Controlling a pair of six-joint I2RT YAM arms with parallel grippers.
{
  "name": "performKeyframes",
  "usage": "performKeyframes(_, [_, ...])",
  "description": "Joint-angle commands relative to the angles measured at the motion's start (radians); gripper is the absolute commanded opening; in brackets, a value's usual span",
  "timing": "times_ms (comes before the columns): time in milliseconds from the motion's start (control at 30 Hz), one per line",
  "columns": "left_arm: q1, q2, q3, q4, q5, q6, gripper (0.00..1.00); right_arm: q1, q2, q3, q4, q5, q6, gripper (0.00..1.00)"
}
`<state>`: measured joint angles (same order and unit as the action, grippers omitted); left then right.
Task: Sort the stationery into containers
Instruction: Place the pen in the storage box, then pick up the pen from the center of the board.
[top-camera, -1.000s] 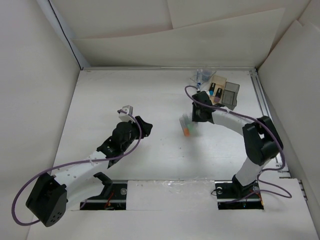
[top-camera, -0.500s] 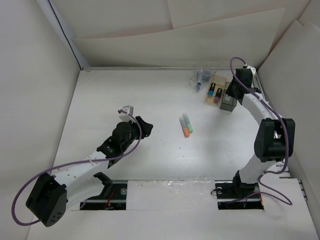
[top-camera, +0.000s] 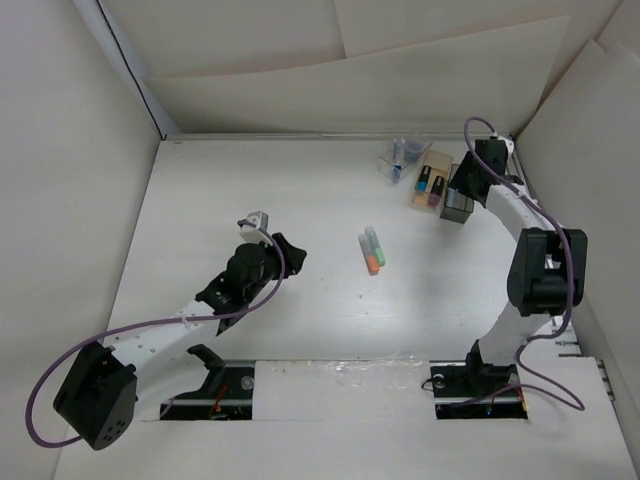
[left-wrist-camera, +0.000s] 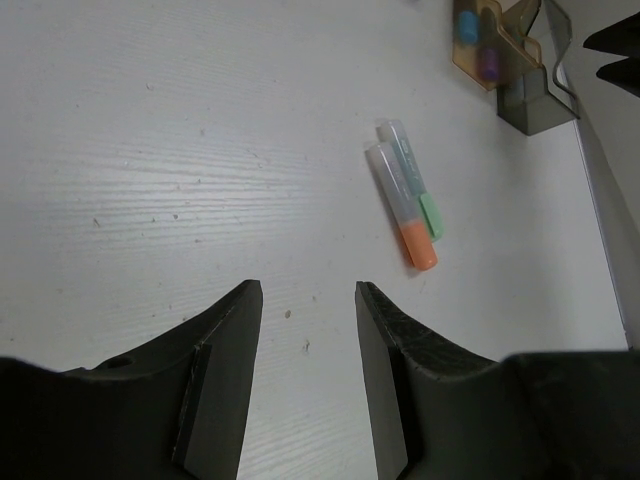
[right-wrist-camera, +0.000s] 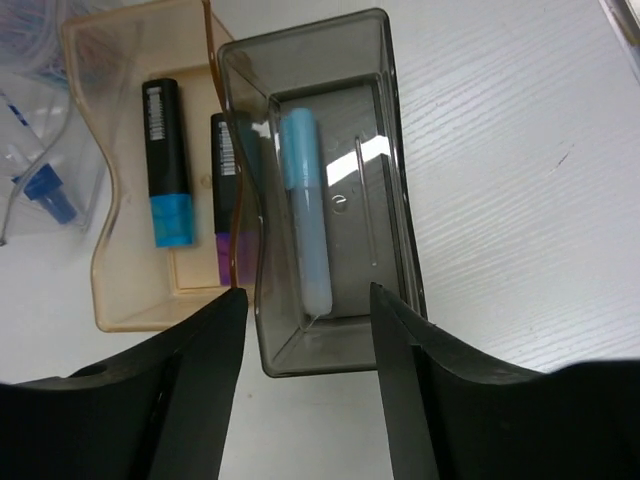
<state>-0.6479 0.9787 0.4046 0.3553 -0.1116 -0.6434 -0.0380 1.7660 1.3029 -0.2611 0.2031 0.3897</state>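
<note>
"Stationery count, by location?" asks the inspector.

"Six items," the technician answers. "Two lie side by side, touching, near the middle of the worktop (top-camera: 250, 180): one orange-tipped stick (left-wrist-camera: 400, 212) and one green-tipped stick (left-wrist-camera: 411, 182). Three containers stand in a row at the far right corner. The clear cup (top-camera: 400, 153) holds one blue-white pen (right-wrist-camera: 45, 190). The tan box (right-wrist-camera: 130, 305) holds two: one black marker with teal band (right-wrist-camera: 165, 160) and one purple-tipped marker (right-wrist-camera: 228, 190). The grey box (right-wrist-camera: 395, 200) holds one pale-blue stick (right-wrist-camera: 303, 210)."

"Jaws?"

"The right gripper (right-wrist-camera: 305, 295) hangs over the grey box, jaws apart, gripping nothing. The left gripper (left-wrist-camera: 308, 290) sits over bare worktop left of centre, jaws narrowly parted, empty."

"Surface and surroundings?"

"One white, wood-grained worktop. Plain white panels (top-camera: 300, 60) stand on three sides, and a metal rail (top-camera: 524, 215) runs along the right edge."
</note>
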Motion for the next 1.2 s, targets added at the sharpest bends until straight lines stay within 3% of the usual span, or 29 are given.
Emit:
performKeyframes(0, [-0.002, -0.003, 0.03, 0.034, 0.009, 0.013, 0.39, 0.001, -0.082, 0.013, 0.04, -0.001, 0.006, 0.59])
performKeyframes(33, [-0.002, -0.003, 0.03, 0.034, 0.009, 0.013, 0.39, 0.013, -0.098, -0.022, 0.04, -0.013, 0.006, 0.59])
performKeyframes(167, [-0.002, 0.006, 0.03, 0.043, 0.009, 0.013, 0.39, 0.117, -0.187, -0.123, 0.074, -0.071, 0.006, 0.26])
performKeyframes(200, [-0.002, 0.006, 0.03, 0.043, 0.009, 0.013, 0.39, 0.147, -0.215, -0.142, 0.083, -0.082, -0.008, 0.07])
performKeyframes(233, [-0.002, 0.006, 0.03, 0.043, 0.009, 0.013, 0.39, 0.208, -0.226, -0.16, 0.083, -0.082, -0.017, 0.01])
performKeyframes(267, [-0.002, 0.006, 0.03, 0.043, 0.009, 0.013, 0.39, 0.239, -0.235, -0.175, 0.066, -0.082, -0.017, 0.0])
performKeyframes(400, [-0.002, 0.006, 0.03, 0.043, 0.018, 0.013, 0.39, 0.386, -0.246, -0.276, 0.043, -0.103, -0.07, 0.0])
performKeyframes(533, [-0.002, 0.006, 0.03, 0.043, 0.018, 0.013, 0.39, 0.51, -0.225, -0.312, 0.034, -0.11, -0.071, 0.36])
performKeyframes(600, [-0.002, 0.006, 0.03, 0.043, 0.018, 0.013, 0.39, 0.555, -0.205, -0.312, 0.02, -0.068, -0.071, 0.43])
performKeyframes(1167, [-0.002, -0.003, 0.03, 0.043, 0.018, 0.013, 0.39, 0.648, -0.019, -0.238, -0.013, 0.068, -0.041, 0.42])
